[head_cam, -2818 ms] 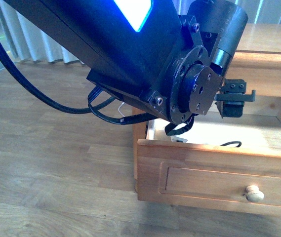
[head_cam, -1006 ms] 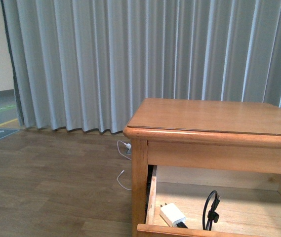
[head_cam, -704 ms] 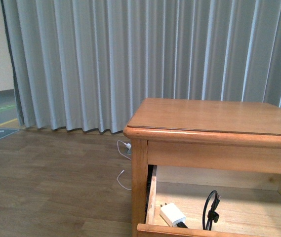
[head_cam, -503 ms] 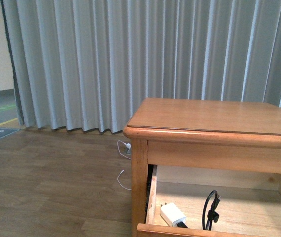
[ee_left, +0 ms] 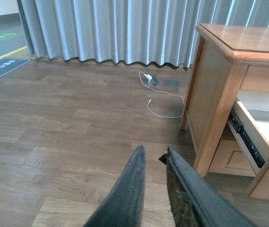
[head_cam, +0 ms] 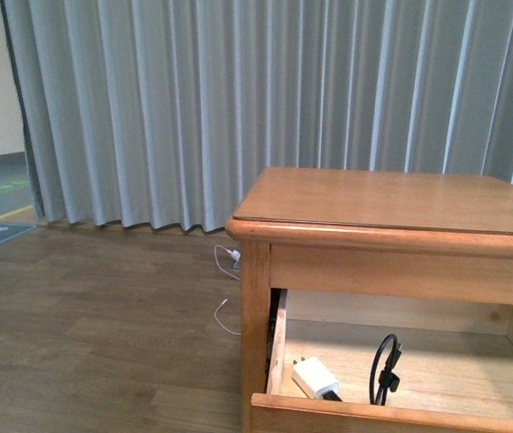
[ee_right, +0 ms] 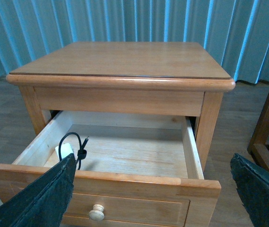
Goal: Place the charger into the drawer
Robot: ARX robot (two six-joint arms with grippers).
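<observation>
Grey curtains (head_cam: 193, 108) hang across the far side of the room, above a brown plank floor (head_cam: 85, 316). Left of centre, a thin white cable (head_cam: 224, 316) trails over the floor from the foot of the curtains toward the cabinet (head_cam: 391, 198). The cabinet, of honey-brown wood, fills the right half of the front view, and its top is bare. Its upper drawer (head_cam: 400, 417) is pulled out toward the near side, showing a pale wood bottom. The charger (head_cam: 315, 379) lies inside the drawer, in the left near part just behind the drawer front. Its white block is flat on the bottom, and its black coiled cable (head_cam: 384, 370) stands just right of it. Neither arm shows in the front view. In the left wrist view, the left pincer (ee_left: 152, 155) hangs over the floor to the left of the cabinet. It is narrow, with only a slit between its fingers, and it holds nothing. In the right wrist view, the right pincer (ee_right: 152, 158) is spread wide and empty on the near side of the open drawer. The drawer's round knob (ee_right: 96, 213) shows low between its fingers.
</observation>
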